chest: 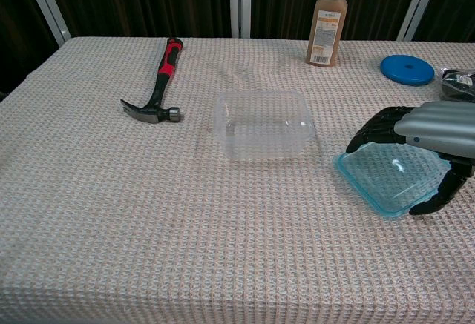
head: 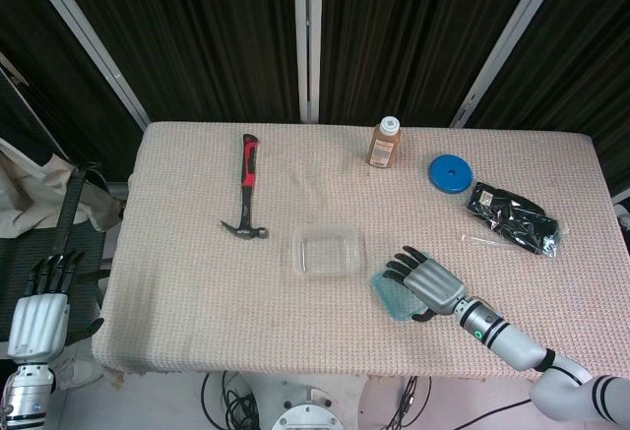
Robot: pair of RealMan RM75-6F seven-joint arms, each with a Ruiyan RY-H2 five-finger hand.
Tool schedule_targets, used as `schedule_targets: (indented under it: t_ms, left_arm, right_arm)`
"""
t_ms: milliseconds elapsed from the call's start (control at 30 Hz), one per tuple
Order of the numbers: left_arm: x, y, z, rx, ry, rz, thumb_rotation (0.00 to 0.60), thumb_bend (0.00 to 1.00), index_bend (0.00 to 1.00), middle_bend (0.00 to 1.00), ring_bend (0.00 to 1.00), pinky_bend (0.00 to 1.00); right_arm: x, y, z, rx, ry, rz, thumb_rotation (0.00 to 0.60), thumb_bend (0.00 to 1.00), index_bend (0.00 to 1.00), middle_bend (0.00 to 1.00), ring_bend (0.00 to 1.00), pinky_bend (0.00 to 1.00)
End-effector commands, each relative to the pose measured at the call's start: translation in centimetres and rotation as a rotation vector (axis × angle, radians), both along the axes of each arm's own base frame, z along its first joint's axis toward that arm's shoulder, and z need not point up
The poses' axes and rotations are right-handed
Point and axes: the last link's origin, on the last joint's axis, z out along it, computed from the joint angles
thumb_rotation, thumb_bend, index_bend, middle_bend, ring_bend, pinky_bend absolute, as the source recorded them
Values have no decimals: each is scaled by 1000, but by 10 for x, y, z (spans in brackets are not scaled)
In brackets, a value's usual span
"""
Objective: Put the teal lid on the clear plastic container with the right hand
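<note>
The clear plastic container point(head: 326, 251) point(chest: 262, 124) stands open-topped in the middle of the table. The teal lid point(head: 390, 295) point(chest: 387, 179) lies just to its right, one side slightly raised off the cloth. My right hand point(head: 425, 282) point(chest: 430, 127) reaches over the lid and grips it, fingers point(chest: 371, 133) curled on its far edge and the thumb on its near right edge. My left hand point(head: 39, 312) hangs beside the table's left end with straight fingers, holding nothing.
A red and black hammer point(head: 248, 187) point(chest: 159, 81) lies at the left. A brown bottle point(head: 384, 143) point(chest: 327, 24) and a blue disc point(head: 449, 172) point(chest: 407, 69) stand at the back. A black packet point(head: 512, 216) lies at the right edge.
</note>
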Motion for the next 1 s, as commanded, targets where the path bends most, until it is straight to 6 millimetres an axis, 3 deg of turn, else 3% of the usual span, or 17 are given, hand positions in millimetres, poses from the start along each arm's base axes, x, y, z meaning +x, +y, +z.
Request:
schedule_targets:
  t_ms: [33,167,367,667,867,1000]
  left_arm:
    - [0,-1,0,1,0,-2,600,0,56,42,0,0]
    - [-1,-3,0,5,-4,2,600,0,56,42,0,0]
    - [-4,-6,0,8,-8,10,600,0,56,42,0,0]
    - [-6,-6,0,10,-14,12,600,0,56,42,0,0]
    - [-8,-6,-2,6,-16,20,600,0,56,42,0,0]
    - [-9,-6,-2,7,-17,23,600,0,56,42,0,0]
  right_arm:
    - [11,11,5,18,-41,37,600,292,227,402,107,0]
    - [28,26,1,78,-65,98,600,294,229,405,111,0]
    - [52,38,-23,202,-91,144,600,294,229,399,111,0]
    - [78,10,-49,184,-118,171,600,294,230,392,111,0]
    - [76,-18,-50,119,-102,118,600,294,231,387,110,0]
    - [72,-18,-41,114,-98,98,600,294,231,387,110,0]
